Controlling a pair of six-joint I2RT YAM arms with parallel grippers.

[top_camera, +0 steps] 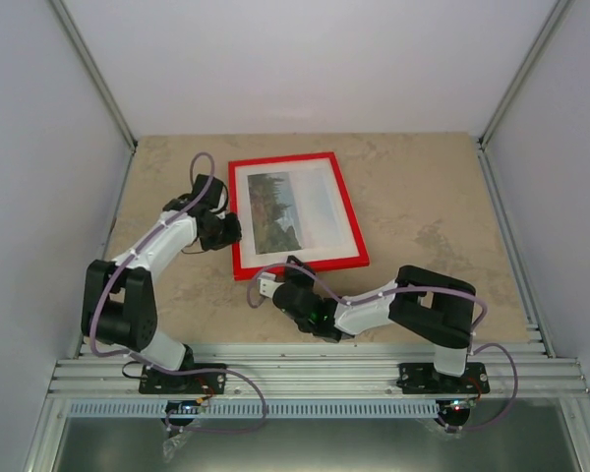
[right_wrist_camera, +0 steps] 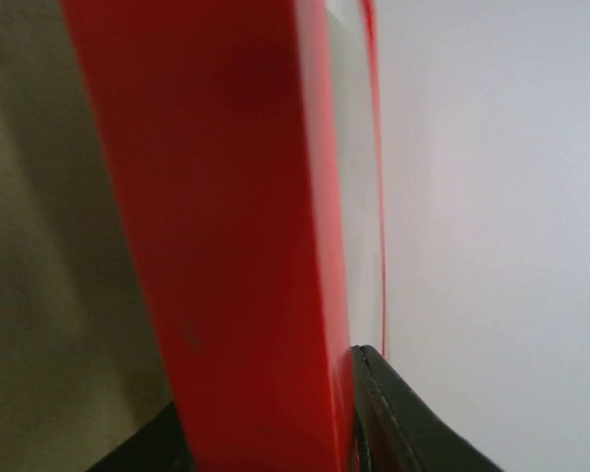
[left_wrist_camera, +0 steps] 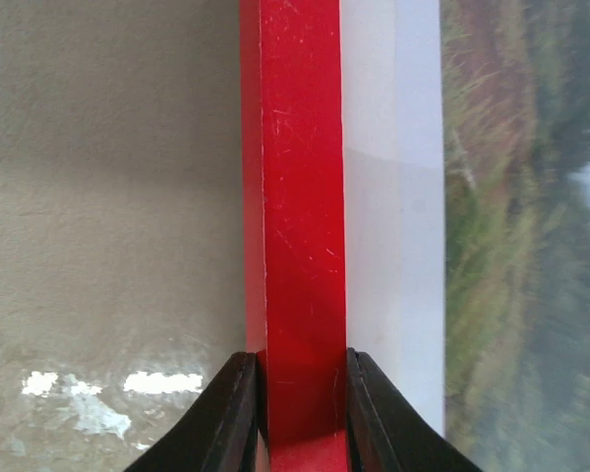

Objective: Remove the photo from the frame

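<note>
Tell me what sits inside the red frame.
Inside the frame a white mat borders the landscape photo, which faces up. Whatever lies behind the photo and mat is covered and cannot be seen.

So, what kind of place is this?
Probably a robot test cell: white wall panels enclose a beige tabletop, the left arm and right arm are bolted to an aluminium rail, and both reach a red picture frame.
</note>
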